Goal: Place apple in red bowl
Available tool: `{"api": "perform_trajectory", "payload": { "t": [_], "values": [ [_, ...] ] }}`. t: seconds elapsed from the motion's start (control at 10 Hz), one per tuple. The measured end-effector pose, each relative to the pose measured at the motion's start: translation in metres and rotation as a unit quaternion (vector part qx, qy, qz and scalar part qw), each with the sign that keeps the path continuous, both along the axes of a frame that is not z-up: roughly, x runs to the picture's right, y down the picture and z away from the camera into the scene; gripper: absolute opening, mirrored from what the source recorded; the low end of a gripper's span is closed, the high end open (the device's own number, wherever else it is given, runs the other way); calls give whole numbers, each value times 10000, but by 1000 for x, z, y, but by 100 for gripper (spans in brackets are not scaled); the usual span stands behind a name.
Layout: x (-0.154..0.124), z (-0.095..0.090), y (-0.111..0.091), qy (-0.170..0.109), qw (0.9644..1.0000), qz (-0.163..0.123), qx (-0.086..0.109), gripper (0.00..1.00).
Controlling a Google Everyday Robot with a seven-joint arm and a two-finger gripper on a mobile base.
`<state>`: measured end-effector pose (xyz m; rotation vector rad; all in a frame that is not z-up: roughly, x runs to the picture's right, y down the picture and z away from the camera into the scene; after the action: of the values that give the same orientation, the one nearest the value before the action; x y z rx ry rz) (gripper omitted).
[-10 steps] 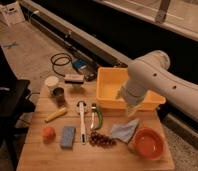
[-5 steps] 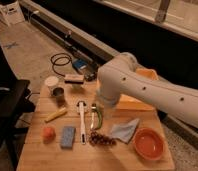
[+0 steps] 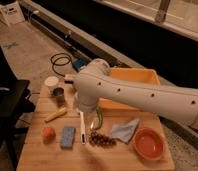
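1. The gripper (image 3: 87,106) sits at the end of the thick white arm (image 3: 142,97), which reaches in from the right of the view. It hangs high over the middle of the wooden table (image 3: 117,159).
2. The bulky wrist covers the gripper, which is part open, so I cannot tell whether it has hold of anything.
3. The apple (image 3: 48,133) lies on the table below and to the left of the gripper in the view, well apart from it, with nothing touching it.
4. The red bowl (image 3: 149,143) stands below and to the right of the gripper, also well apart, near the table's front right corner. The apple and bowl are on opposite sides of the gripper.
5. Directly below the gripper lies a white-handled utensil (image 3: 82,127), its length running toward the camera. A slim green piece (image 3: 98,119) lies just to its right.
6. Farther below and slightly right of the gripper is a bunch of dark grapes (image 3: 102,139). A blue-grey cloth (image 3: 124,131) lies between the grapes and the red bowl.
7. A blue sponge (image 3: 68,136) lies just beside the apple, on the side nearer the gripper. A yellow banana-like piece (image 3: 56,115) lies to the gripper's left.
8. The yellow tub (image 3: 137,76) stands above and to the right of the gripper, partly covered by the arm.
9. A white cup (image 3: 51,82) and a small dark can (image 3: 58,93) stand above and to the left of the gripper.
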<state>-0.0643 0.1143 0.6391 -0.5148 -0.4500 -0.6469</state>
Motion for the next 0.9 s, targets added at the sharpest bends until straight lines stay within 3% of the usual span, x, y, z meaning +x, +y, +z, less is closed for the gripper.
{"api": "perform_trajectory", "payload": {
  "t": [0.2,0.4,0.6,0.9],
  "values": [
    [0,0,-1,0,10000,4,-2,65],
    [-4,3,0,118,9995,-298,-41,65],
    [-24,13,7,74,9984,-544,-116,65],
    [-76,38,32,-266,9951,-882,-359,65]
  ]
}}
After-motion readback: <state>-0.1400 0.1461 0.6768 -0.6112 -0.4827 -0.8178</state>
